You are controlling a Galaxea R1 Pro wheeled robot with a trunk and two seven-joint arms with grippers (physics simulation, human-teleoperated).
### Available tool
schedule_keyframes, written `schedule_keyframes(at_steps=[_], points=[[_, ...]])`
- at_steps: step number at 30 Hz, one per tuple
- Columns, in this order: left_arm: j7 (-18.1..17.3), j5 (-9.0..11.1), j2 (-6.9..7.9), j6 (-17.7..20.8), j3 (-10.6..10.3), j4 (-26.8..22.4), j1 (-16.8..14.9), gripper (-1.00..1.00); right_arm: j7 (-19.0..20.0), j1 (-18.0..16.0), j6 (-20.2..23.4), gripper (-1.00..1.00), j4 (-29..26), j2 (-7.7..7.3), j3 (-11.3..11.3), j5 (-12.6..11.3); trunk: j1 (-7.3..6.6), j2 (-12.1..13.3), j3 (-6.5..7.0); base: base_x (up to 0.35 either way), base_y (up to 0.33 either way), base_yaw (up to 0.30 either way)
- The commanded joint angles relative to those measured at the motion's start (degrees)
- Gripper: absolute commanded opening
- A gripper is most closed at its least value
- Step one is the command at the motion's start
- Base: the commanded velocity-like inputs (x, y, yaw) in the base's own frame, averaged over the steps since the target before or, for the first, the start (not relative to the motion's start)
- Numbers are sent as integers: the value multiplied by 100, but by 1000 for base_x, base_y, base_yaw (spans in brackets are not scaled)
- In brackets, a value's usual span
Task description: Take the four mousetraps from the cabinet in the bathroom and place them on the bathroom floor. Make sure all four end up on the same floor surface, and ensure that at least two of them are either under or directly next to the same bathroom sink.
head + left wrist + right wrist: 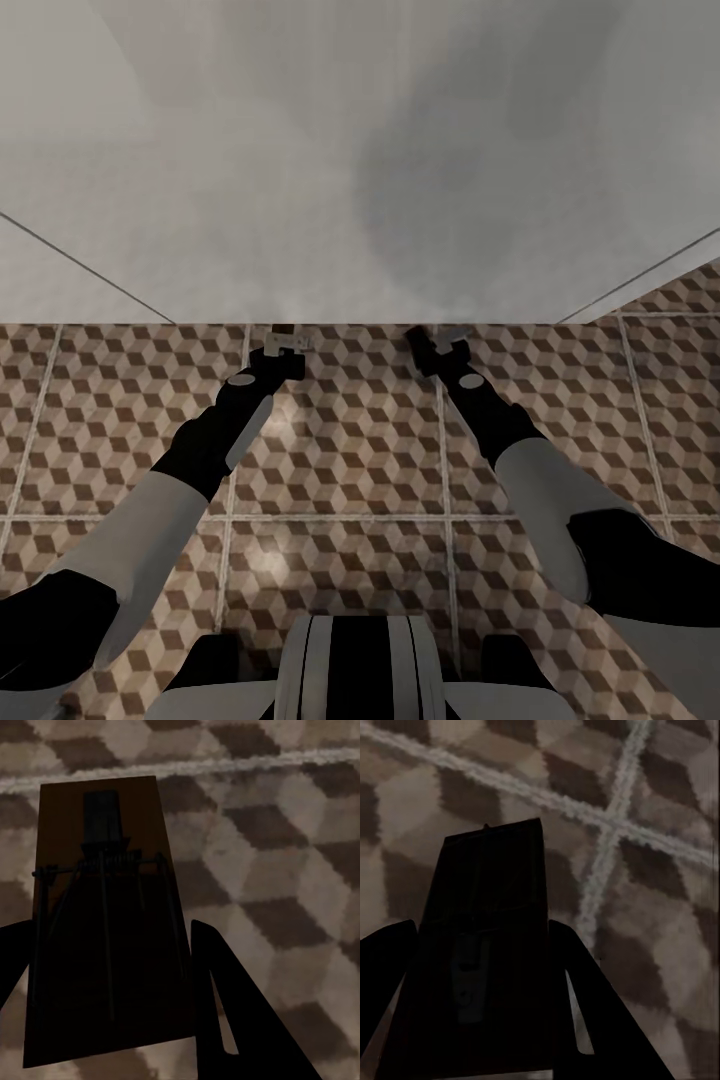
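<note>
Both grippers, left (283, 345) and right (440, 345), each clamp a mousetrap (101, 922) over the bathroom floor (350, 450), so it's mid-carry and lowering them beside the sink looks next.

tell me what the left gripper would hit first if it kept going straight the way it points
Probably the bathroom floor. The left gripper holds a mousetrap and aims down at the cube-patterned tiles; nothing else shows ahead, though depth is unclear.

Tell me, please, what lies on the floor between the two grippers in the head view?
Nothing but bare cube-patterned bathroom floor lies between the left gripper and the right gripper; each wrist view shows a mousetrap held between the fingers.
</note>
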Motion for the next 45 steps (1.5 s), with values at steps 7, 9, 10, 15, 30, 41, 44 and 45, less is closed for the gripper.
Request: schedule_keyframes(at_steps=[7,9,10,15,30,41,44,45], points=[[54,39,6,25,-24,-33,25,-100,-150,-73,82,-100,-53,46,4,52,-1,-1,-3,0,0,0],[54,37,6,24,-23,-36,29,-100,-156,-84,119,-100,-65,63,4,52,-1,-1,-3,0,0,0],[54,36,6,24,-23,-35,30,-100,-157,-86,127,-100,-68,69,4,50,-1,-1,-3,0,0,0],[54,35,6,24,-24,-28,33,-100,-161,-101,152,-100,-82,86,4,44,-1,-1,-3,0,0,0],[54,38,6,26,-24,-7,42,-100,-161,-109,188,-100,-363,213,4,36,-1,-1,-3,0,0,0],[54,36,6,24,-24,-23,74,-100,-164,-113,340,-100,-487,266,4,33,-1,-1,-3,0,0,0],[54,37,6,24,-24,-24,76,-100,-162,-113,346,-100,-480,291,4,32,-1,-1,-3,0,0,0],[54,39,6,24,-24,-27,77,-100,-162,-113,348,-100,-468,299,4,30,-1,-1,-3,0,0,0]])
